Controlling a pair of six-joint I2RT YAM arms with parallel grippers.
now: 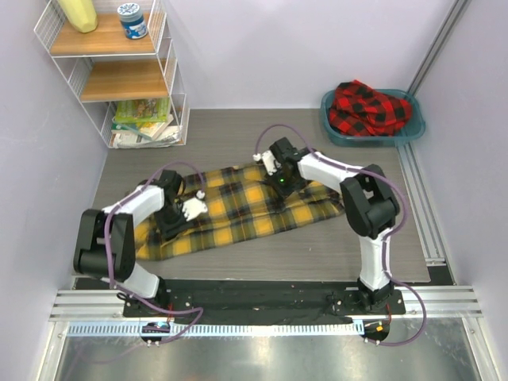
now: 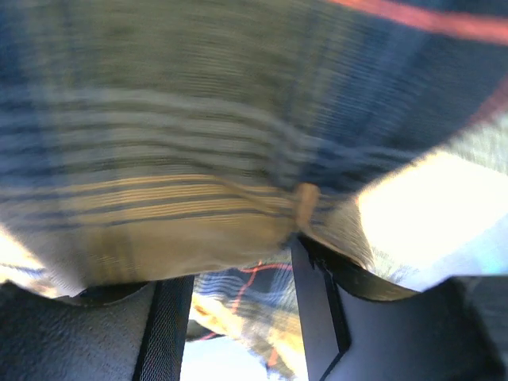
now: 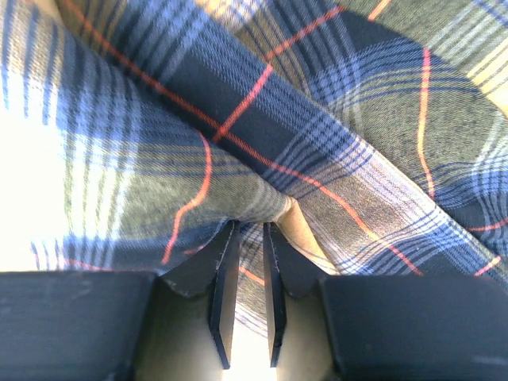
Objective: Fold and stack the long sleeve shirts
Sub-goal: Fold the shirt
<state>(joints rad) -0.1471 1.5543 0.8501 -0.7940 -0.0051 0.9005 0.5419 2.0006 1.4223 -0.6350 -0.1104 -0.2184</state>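
A: Left gripper [image 1: 193,208] is laid low on the left part of the yellow-and-black shirt [image 1: 238,208]. On the wrist view its fingers [image 2: 163,325] are seen well apart, with cloth bunched over the tips. That view is blurred, so whether anything is actually held cannot be told.

B: Shirt position?

A: It is spread flat across the middle of the table [image 1: 222,135], long axis left to right, with a gripper on each half. It is judged partly folded into a long band. Sleeves can't be made out.

B: Right side?

A: Right gripper [image 1: 267,161] is set at the far edge of the same shirt, right of centre. Its fingers [image 3: 225,286] are closed to a thin slit, and a ridge of plaid appears to be pinched at the tips.

B: Second shirt?

A: Red-and-black shirt [image 1: 367,107] is heaped in the teal basin [image 1: 414,131] in the far right corner, well apart from both arms. Not yet folded.

B: Handling?

A: Flannel is soft, light and floppy, so no stiffness can be relied on. Sag and drag are to be expected if one point alone is lifted. Hold is best taken at an edge or corner, one per arm, well apart along the same edge and through all layers. Slip is judged unlikely. A dropped lower layer is the risk.
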